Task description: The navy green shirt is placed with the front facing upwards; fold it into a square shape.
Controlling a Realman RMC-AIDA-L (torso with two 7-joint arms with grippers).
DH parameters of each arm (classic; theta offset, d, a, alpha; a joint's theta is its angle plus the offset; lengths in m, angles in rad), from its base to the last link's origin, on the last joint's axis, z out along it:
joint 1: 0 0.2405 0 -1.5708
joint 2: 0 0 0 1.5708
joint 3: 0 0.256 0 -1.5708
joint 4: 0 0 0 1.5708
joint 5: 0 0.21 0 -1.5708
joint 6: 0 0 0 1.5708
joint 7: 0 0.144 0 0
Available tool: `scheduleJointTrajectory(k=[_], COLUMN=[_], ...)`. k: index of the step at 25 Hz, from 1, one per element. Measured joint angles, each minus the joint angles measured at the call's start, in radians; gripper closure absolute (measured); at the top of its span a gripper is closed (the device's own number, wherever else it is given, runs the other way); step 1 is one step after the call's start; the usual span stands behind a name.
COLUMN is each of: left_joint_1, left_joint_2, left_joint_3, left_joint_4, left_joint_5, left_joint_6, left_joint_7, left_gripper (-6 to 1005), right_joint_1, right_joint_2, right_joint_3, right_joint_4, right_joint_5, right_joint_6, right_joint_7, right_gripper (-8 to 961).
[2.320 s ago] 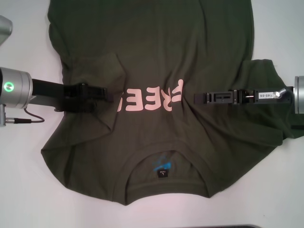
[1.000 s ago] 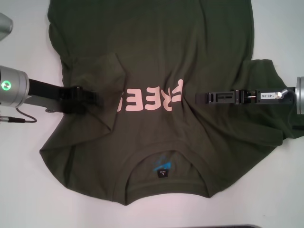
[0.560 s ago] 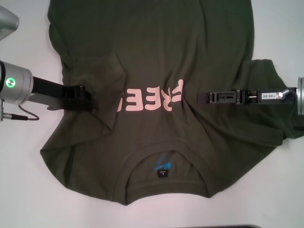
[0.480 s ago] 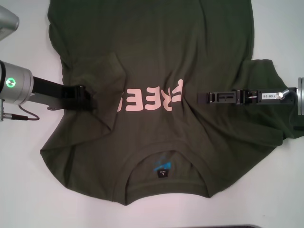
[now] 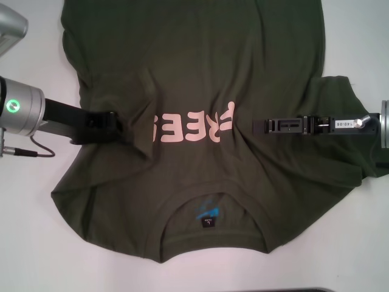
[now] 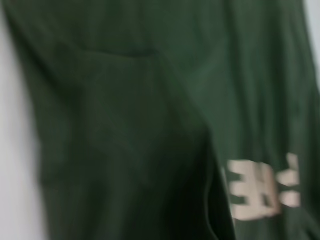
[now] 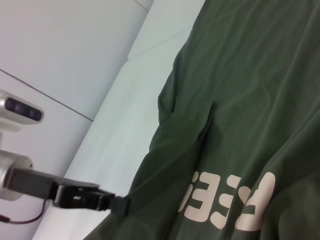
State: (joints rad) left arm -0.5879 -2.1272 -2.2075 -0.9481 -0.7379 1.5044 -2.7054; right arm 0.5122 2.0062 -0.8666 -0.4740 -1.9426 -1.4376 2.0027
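The left tool [image 5: 118, 126] lies low over the navy green shirt [image 5: 200, 73] at its left side, just beside the pink lettering [image 5: 193, 125]; its fingers are together. The right tool [image 5: 258, 126] reaches in from the right over the shirt's folded-in sleeve; whether its fingers are apart or together cannot be told. The shirt lies spread front-up on the white surface [image 5: 30, 243], collar nearest the robot
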Motion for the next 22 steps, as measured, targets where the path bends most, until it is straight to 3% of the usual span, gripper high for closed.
scheduleJointTrajectory(k=[11, 22], left_joint_1=[0.001, -0.01], left_joint_2=[-0.033, -0.034], left_joint_3=[0.009, 0.0], left_joint_4=[0.023, 0.095], left_joint_5=[-0.07, -0.193], left_joint_6=[0.041, 0.012], left_joint_7=[0.037, 0.087], left_gripper=[995, 970], right_joint_1=[0.001, -0.003], right_joint_2=[0.0, 0.0], right_joint_3=[0.0, 0.002], right_joint_4=[-0.001, 0.007], right_joint_5=[-0.001, -0.003], right_joint_6=[0.003, 0.003], right_joint_7=[-0.001, -0.006], right_gripper=[224, 225])
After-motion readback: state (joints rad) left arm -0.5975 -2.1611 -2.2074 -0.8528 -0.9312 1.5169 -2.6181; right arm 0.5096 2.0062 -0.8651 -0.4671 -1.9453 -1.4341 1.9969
